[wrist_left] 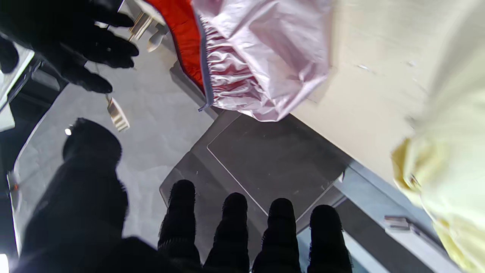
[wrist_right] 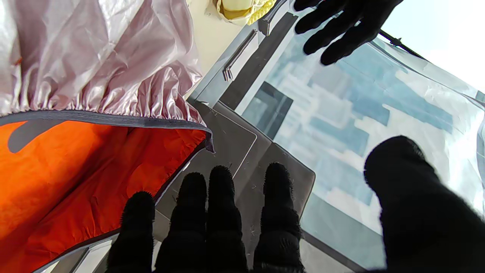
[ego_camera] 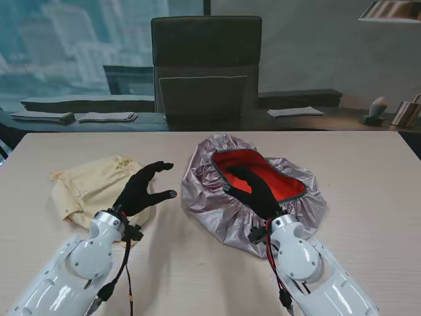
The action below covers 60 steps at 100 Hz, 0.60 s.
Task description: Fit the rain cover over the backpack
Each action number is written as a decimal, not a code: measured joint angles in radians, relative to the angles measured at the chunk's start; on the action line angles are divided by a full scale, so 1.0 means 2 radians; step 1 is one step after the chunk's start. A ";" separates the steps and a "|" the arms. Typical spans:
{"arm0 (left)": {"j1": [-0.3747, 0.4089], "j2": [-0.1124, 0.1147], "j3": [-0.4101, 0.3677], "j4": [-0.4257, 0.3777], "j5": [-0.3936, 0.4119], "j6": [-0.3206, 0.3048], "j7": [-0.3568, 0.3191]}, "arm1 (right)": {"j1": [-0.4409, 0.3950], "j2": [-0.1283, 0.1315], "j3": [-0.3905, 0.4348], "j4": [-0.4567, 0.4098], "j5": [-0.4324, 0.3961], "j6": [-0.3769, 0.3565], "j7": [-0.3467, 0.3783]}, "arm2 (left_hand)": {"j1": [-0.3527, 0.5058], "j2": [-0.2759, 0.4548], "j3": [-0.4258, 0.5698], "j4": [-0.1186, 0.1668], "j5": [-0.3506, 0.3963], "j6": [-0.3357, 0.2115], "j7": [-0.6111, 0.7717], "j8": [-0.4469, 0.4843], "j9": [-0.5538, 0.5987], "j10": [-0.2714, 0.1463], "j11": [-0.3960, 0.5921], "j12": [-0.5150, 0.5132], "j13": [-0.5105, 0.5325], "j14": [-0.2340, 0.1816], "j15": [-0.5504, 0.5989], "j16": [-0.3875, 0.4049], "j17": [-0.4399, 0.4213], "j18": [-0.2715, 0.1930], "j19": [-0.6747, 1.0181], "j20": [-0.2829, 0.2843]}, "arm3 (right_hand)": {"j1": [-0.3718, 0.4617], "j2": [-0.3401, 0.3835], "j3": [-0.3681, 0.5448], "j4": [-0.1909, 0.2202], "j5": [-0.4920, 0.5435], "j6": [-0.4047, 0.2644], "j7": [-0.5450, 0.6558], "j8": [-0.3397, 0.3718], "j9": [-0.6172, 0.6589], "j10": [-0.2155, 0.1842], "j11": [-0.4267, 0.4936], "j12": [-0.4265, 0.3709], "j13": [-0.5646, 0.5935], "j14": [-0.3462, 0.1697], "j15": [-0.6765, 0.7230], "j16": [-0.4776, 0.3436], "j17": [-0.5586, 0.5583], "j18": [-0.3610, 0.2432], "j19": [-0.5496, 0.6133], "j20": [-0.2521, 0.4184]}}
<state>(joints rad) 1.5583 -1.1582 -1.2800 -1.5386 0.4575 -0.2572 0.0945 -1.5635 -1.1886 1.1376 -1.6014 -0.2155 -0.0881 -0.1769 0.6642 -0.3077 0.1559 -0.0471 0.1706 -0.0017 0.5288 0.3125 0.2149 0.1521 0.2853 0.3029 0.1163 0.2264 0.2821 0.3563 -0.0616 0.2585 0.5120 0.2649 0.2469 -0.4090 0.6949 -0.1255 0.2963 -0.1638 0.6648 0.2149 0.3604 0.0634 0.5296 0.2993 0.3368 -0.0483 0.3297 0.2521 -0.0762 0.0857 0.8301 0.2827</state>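
Fig.: Rain cover (ego_camera: 253,191), silver outside w/ red-orange lining, lies mouth-up on the bench (ego_camera: 368,171) right of centre, its elastic hem gathered around the opening; presumably turned this way so the rim can be gripped and stretched. Right hand (ego_camera: 253,187) hovers over the near part of the opening, fingers apart, nothing held; whether its fingertips touch the lining can't be told. Backpack (ego_camera: 92,187), pale yellow, lies flat on the bench to the left, well apart from the cover. Left hand (ego_camera: 145,187) sits over the backpack's right edge, thumb and fingers spread, empty; no contact w/ the fabric. Hidden/unclear: backpack straps and zip not made out; cover's near rim masked by right forearm; wrist views show mostly fingers and background beyond the bench.
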 measured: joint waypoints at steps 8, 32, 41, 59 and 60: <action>0.039 0.007 -0.048 -0.042 0.069 -0.004 -0.036 | 0.000 0.001 0.000 0.000 0.000 -0.002 0.001 | -0.002 -0.012 -0.006 0.000 0.000 -0.001 -0.035 -0.012 0.000 -0.003 -0.024 -0.005 -0.006 -0.008 -0.020 0.000 0.001 0.000 -0.025 -0.009 | 0.000 0.000 0.000 0.000 0.000 0.000 0.000 0.000 0.000 0.000 0.000 0.000 0.000 0.000 0.000 0.000 0.000 0.000 0.000 0.000; 0.134 0.042 -0.168 -0.111 0.227 -0.032 -0.076 | -0.003 0.001 0.004 -0.005 -0.002 -0.002 0.000 | -0.001 -0.041 -0.043 0.000 0.000 -0.001 -0.138 -0.063 -0.027 -0.015 -0.099 -0.011 -0.025 -0.024 -0.080 -0.006 0.002 -0.005 -0.100 -0.016 | 0.000 -0.004 0.000 0.000 0.000 0.000 0.000 0.000 0.005 0.000 0.000 0.000 0.000 0.000 0.000 0.000 0.000 0.004 0.000 0.000; 0.151 0.048 -0.194 -0.114 0.324 -0.036 -0.073 | -0.004 0.001 0.004 -0.006 -0.006 -0.001 -0.001 | 0.001 -0.068 -0.043 0.000 0.000 -0.002 -0.159 -0.075 -0.027 -0.019 -0.117 -0.004 -0.026 -0.025 -0.101 -0.006 0.001 -0.006 -0.122 -0.016 | 0.000 -0.004 0.000 0.000 0.000 0.000 0.000 0.000 0.010 0.000 0.000 0.000 0.000 0.001 0.000 0.000 0.000 0.004 0.000 0.000; 0.153 0.063 -0.196 -0.089 0.313 -0.023 -0.104 | -0.004 0.001 0.002 -0.007 -0.010 0.002 -0.003 | -0.014 -0.107 0.014 0.000 0.000 -0.010 -0.216 -0.093 -0.033 -0.020 -0.130 -0.024 -0.031 -0.031 -0.118 -0.033 0.000 -0.013 -0.179 0.008 | 0.000 -0.005 0.000 0.000 0.000 0.000 0.000 0.004 0.010 0.000 0.000 0.000 0.000 0.001 0.000 0.000 0.000 0.005 0.000 0.000; 0.153 0.063 -0.195 -0.087 0.320 -0.022 -0.104 | -0.004 0.001 0.002 -0.007 -0.010 0.002 -0.004 | -0.022 -0.114 0.037 0.000 0.000 -0.010 -0.218 -0.093 -0.033 -0.020 -0.131 -0.026 -0.031 -0.031 -0.119 -0.036 0.000 -0.013 -0.184 0.011 | 0.000 -0.005 0.000 0.000 0.000 0.000 0.000 0.004 0.010 0.000 0.000 0.000 0.000 0.001 0.000 0.000 0.000 0.005 0.000 0.000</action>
<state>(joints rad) 1.8636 -1.0316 -1.6708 -1.7130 1.0966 -0.3019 -0.1130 -1.5724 -1.1859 1.1422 -1.6152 -0.2356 -0.0833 -0.1840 0.6200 -0.5357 0.2304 -0.0469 0.1706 -0.0214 0.0925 0.1272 0.1487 0.1115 0.0241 0.2505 0.0535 0.1638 0.0446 0.2845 -0.0621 0.2321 0.1437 0.2864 0.2469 -0.4180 0.6949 -0.1254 0.2964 -0.1642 0.6647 0.2233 0.3810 0.0642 0.5293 0.2992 0.3369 -0.0470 0.3297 0.2521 -0.0765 0.0957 0.8301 0.2834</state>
